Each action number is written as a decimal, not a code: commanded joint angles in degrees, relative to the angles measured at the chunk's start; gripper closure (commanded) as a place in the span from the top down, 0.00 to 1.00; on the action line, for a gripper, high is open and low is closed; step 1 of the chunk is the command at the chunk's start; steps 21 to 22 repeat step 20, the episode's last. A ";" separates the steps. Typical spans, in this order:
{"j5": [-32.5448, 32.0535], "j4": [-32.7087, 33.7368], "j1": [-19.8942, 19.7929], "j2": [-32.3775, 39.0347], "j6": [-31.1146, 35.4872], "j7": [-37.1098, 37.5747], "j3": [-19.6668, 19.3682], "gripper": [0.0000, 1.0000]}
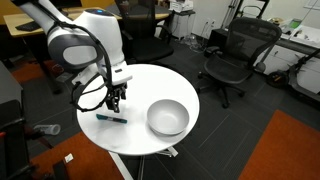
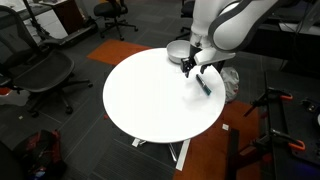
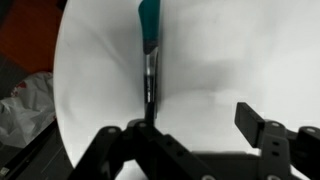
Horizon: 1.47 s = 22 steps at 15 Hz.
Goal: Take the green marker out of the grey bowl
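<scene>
One slim green marker (image 1: 112,118) on round white table (image 1: 150,85) | shiny grey bowl (image 1: 168,117) apart | end effector (image 1: 117,104) released

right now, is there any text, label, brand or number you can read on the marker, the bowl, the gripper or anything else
No readable text in any view.
green marker: no print shows on its barrel in the wrist view.
grey bowl: plain, no marking visible.
gripper: no label visible; too small to tell in the exterior views.
round white table: bare, no signs.
Background office clutter: too small and blurred to read.
</scene>
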 commanded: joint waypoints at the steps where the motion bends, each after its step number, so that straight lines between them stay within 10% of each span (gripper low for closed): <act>1: -0.99 -3.45 1.28 -5.97 0.85 -0.90 -1.12 1.00; 14: -3.11 -12.27 -1.70 -27.00 -8.14 -11.66 2.97 1.00; 22: -2.73 -10.16 -2.77 -23.03 -6.19 -9.40 3.83 1.00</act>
